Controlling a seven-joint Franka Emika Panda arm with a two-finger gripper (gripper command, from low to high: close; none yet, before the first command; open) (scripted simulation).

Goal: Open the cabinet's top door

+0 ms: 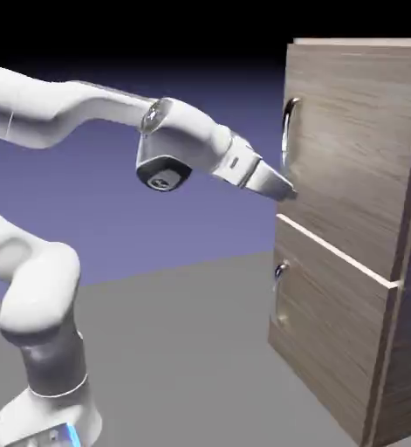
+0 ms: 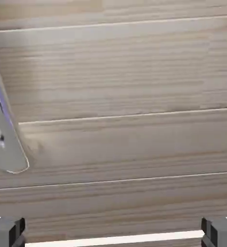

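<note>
The cabinet (image 1: 392, 349) of grey-brown wood grain stands at the right of the exterior view. Its top door (image 1: 357, 148) carries a long curved silver handle (image 1: 287, 131) at its left edge. My gripper (image 1: 283, 188) is at the door's lower left corner, just below the handle's lower end, tips nearly at the wood. In the hand view the top door (image 2: 125, 87) fills the picture and the handle's end (image 2: 4, 140) shows at the left. The two grey fingertips (image 2: 6, 231) stand far apart at the bottom corners, open, with nothing between them.
Below the top door sits the shorter lower door (image 1: 331, 332) with a small handle (image 1: 279, 272); its pale top edge juts out just under my gripper. The grey floor (image 1: 182, 349) stretches between the robot's base and the cabinet.
</note>
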